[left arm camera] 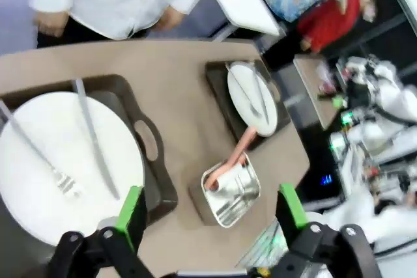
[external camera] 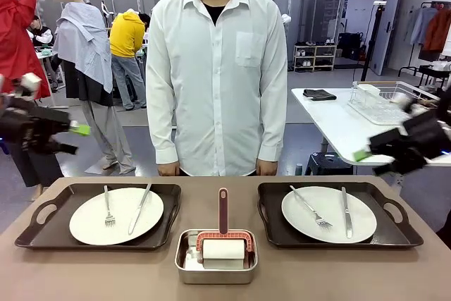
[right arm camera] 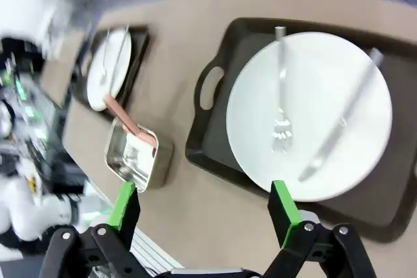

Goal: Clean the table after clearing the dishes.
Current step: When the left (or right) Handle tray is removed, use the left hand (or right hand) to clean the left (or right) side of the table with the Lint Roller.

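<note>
On the brownish table [external camera: 218, 199] lie two dark trays. The left tray [external camera: 42, 234] holds a white plate [external camera: 88, 220] with a fork and a knife. The right tray [external camera: 394, 234] carries a second plate [external camera: 331, 206] with the same cutlery. My left gripper [external camera: 76, 139] hovers open above the table's left end, over the near plate [left arm camera: 45, 180]. My right gripper [external camera: 365, 151] hangs open at the right, above its own plate [right arm camera: 319, 96]. In the wrist views the left gripper [left arm camera: 210, 213] and the right gripper [right arm camera: 203, 211] each hold nothing.
A small steel pan [external camera: 184, 262] sits between the trays at the front, holding a lint roller [external camera: 223, 244] with a pink handle. A person in a white shirt [external camera: 218, 68] stands at the far edge, hands down. A white side table [external camera: 331, 121] with a wire rack stands at the back right.
</note>
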Controlling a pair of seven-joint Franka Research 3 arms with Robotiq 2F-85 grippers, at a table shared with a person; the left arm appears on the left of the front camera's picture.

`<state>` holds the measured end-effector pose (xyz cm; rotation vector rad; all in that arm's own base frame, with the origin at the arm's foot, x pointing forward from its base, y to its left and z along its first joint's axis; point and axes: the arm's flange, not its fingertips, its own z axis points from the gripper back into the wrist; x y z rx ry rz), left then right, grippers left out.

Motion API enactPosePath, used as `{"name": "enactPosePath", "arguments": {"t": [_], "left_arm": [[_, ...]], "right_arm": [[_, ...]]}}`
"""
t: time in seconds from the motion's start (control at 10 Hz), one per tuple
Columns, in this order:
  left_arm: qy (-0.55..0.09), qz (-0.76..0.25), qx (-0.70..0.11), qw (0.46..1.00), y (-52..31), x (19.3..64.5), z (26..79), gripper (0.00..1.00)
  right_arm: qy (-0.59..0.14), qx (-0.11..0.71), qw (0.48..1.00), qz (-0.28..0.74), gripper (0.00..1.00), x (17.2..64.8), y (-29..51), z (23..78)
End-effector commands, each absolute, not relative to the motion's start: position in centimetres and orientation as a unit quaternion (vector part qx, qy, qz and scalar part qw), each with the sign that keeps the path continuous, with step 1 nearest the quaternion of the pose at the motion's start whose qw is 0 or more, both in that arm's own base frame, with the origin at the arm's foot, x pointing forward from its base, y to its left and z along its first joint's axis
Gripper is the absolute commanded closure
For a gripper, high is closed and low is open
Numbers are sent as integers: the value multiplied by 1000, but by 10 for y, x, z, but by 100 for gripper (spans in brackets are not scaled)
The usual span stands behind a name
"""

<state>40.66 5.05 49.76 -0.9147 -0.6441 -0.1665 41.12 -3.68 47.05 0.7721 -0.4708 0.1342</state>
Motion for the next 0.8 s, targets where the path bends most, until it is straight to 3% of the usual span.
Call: {"name": "enactPosePath", "arguments": {"t": [0.0,0.2,0.5,0.7], "left_arm": [[-365,38,-441,819,109,370,480,0],[-394,159,-435,794,180,336,459,0],[-424,296,-415,749,249,283,426,0],[-441,325,-395,737,262,263,427,0]], "right_arm": [[-286,444,849,-30,0,380,-112,452],[-327,462,816,-118,0,365,-168,438],[-374,503,717,-304,0,328,-254,390],[-378,503,701,-336,0,310,-269,373]]}}
